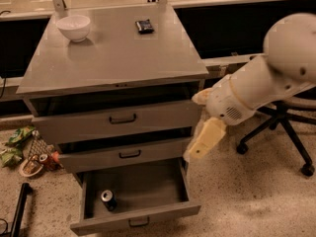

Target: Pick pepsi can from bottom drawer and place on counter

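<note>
The pepsi can (108, 200) is small and dark, with a shiny silver top that shows toward the camera. It sits inside the bottom drawer (138, 220), near the left front corner, close to the drawer's left wall. The bottom drawer is pulled out far, farther than the two drawers above it.

The gripper (205, 141) is a pale yellow block at the end of the big white arm (261, 83). It hangs by the right end of the middle drawer (123, 154), above the right side of the bottom drawer and well apart from the can. It does not have the can. It is open.

The counter (118, 53) is flat, smooth and grey. A white bowl (74, 27) stands near its back left corner, and a small black packet (144, 26) lies near the back, well apart from the bowl.

The floor (247, 191) is speckled and light. Some snack bags (17, 144) lie on it left of the cabinet. A black office chair (281, 127) stands on the right, behind the arm.
</note>
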`<action>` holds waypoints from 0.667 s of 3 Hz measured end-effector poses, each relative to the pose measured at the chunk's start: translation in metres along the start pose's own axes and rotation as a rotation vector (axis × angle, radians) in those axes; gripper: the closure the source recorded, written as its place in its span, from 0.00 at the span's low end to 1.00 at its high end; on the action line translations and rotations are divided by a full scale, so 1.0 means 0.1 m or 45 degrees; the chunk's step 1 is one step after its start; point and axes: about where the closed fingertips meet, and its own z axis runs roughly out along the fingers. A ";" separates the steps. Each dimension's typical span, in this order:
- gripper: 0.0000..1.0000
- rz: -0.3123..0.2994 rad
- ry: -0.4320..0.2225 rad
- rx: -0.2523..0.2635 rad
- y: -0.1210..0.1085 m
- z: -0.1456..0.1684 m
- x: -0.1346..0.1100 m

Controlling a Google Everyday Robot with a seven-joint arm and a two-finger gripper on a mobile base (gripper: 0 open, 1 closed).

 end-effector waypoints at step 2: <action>0.00 -0.081 -0.144 0.014 -0.06 0.87 -0.21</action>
